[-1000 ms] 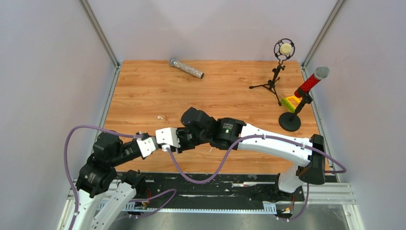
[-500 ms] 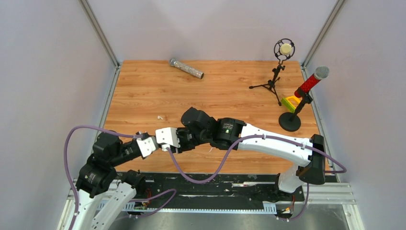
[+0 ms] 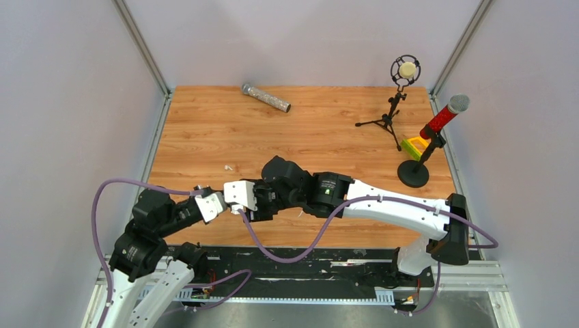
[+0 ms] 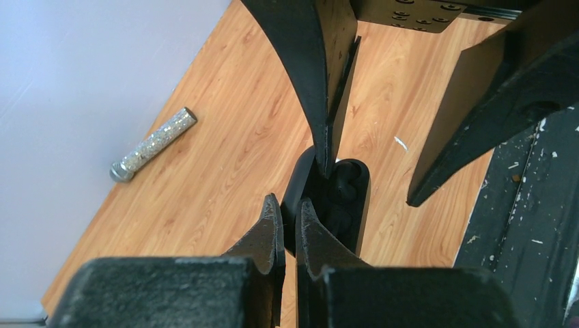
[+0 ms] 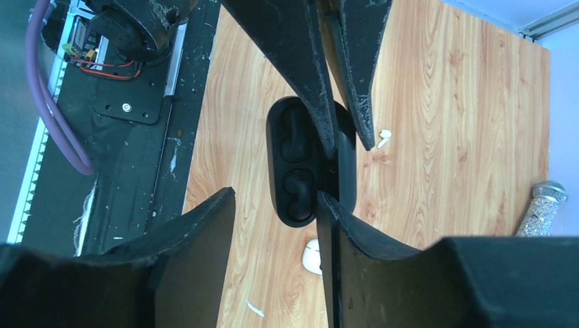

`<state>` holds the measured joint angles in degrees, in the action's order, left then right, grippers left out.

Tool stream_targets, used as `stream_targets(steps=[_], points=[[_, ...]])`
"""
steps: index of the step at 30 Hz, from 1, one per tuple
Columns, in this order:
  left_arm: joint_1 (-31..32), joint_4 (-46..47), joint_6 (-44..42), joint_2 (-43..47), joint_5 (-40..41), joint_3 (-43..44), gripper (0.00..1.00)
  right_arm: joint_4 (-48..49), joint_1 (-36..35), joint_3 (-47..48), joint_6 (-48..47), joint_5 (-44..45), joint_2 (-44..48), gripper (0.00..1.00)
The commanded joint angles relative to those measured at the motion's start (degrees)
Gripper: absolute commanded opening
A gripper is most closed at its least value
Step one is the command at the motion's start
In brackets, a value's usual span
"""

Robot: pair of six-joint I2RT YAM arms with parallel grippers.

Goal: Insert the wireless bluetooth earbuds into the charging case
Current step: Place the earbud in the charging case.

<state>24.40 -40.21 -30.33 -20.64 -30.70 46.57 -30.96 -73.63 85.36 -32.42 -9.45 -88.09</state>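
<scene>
Well above the wooden desk [image 3: 225, 123], near its front edge, the left gripper [image 4: 288, 201] has its jaws pinched tight on the raised edge of the open black charging case [image 5: 293, 171]. The right gripper [image 5: 274, 198] has its jaws apart astride it. A whitish earbud [image 5: 312, 256] lies on the desk below the case.

light: bright, even, from overhead | shadows: soft, faint on table [image 3: 205, 123] | focus: top view sharp, wrist views blur the near fingers [image 5: 191, 266] | wall [image 4: 82, 68] kinda washed out
</scene>
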Motion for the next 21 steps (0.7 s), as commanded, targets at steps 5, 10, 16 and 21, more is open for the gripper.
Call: stream_targets(steps=[5,10,16,21], points=[[0.12,2.3,2.99,-2.3,2.71,-0.68,0.0,7.41,-0.42,-2.73,2.97,-4.73,4.86,0.56],[0.12,1.94,2.61,-2.46,1.92,-0.6,0.0,8.77,0.12,-3.24,3.46,-5.19,5.65,0.57],[0.12,2.22,2.98,-2.48,2.66,-0.06,0.0,9.51,2.5,-3.7,6.26,-5.18,6.14,0.59],[0.12,3.84,4.2,-2.13,4.37,0.98,0.0,15.23,16.37,-9.22,21.53,-19.9,9.71,0.86]])
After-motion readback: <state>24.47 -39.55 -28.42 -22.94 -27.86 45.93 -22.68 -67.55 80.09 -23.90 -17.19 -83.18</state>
